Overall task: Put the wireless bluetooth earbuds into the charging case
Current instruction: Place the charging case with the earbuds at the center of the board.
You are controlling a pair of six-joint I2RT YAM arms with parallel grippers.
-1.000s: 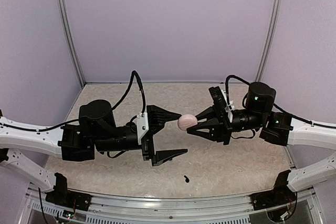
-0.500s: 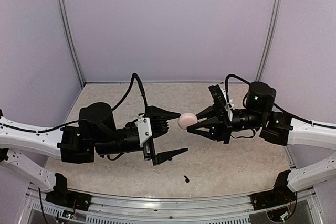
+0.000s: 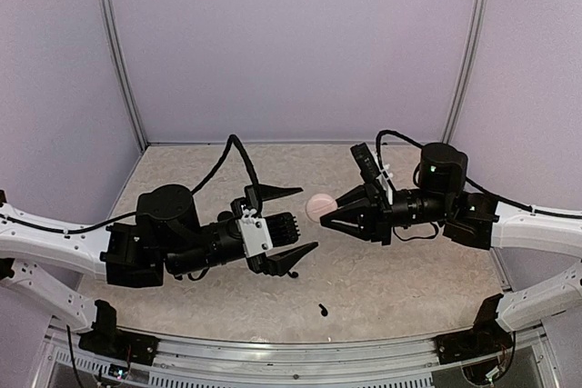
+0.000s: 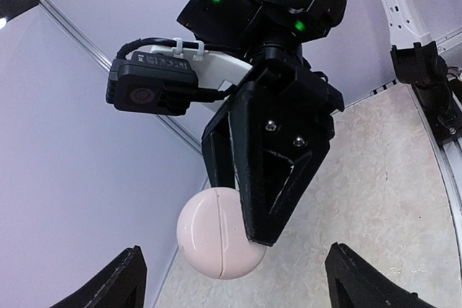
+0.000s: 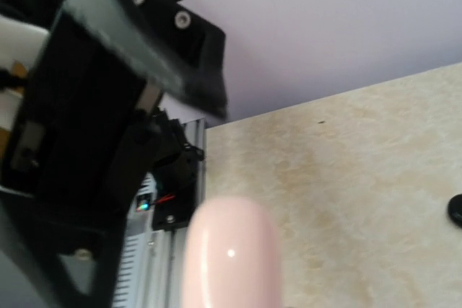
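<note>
One small black earbud [image 3: 322,309] lies on the table near the front edge, between the two arms. The charging case is most likely the pink object in my right gripper. My right gripper [image 3: 331,215] is shut on a pale pink round object [image 3: 318,207] with a seam round it and holds it above the table's middle. In the left wrist view, the pink object [image 4: 216,236] hangs at the tips of the right fingers [image 4: 278,178]. My left gripper [image 3: 306,219] stands wide open just left of it, not touching; it [image 4: 232,250] holds nothing. The pink object [image 5: 231,257] fills the lower right wrist view.
The beige table [image 3: 409,270] is walled by lilac panels [image 3: 291,43] at the back and sides. A metal rail [image 3: 291,352] runs along the near edge. A small dark thing [image 5: 456,209] shows at the right edge of the right wrist view.
My left gripper has rolled its wrist and drawn back a little from the pink object. The right gripper has shifted slightly left with the object still held.
</note>
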